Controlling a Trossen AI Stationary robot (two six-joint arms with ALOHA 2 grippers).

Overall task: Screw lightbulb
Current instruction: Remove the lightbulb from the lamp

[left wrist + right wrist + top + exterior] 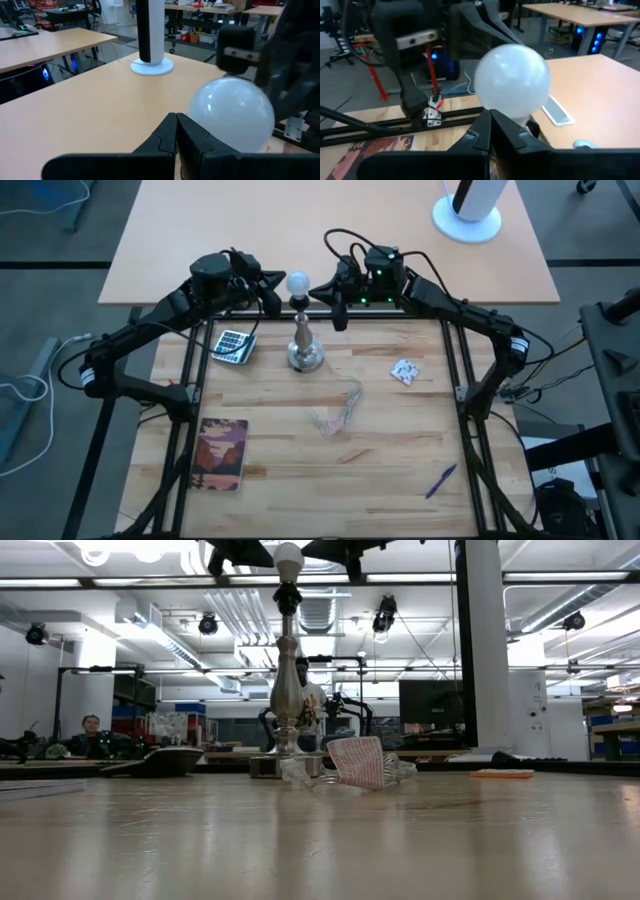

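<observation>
The white frosted lightbulb sits on top of the silver lamp stand, which stands upright on its base at the far middle of the wooden table. In the low view the lightbulb sits in the black socket. My left gripper is shut, level with the lightbulb on its left. My right gripper is shut, level with the lightbulb on its right, its fingertips near the bulb's lower part. My left gripper has its shut fingertips close beside the lightbulb's round side; I cannot tell whether they touch it. My right gripper has its shut fingertips in front of the bulb's lower curve; I cannot tell whether they touch it.
A small calculator-like pad lies left of the stand. A white packet lies to the right, a clear wrapper in the middle, a picture book near left and a purple pen near right. A black frame borders the table.
</observation>
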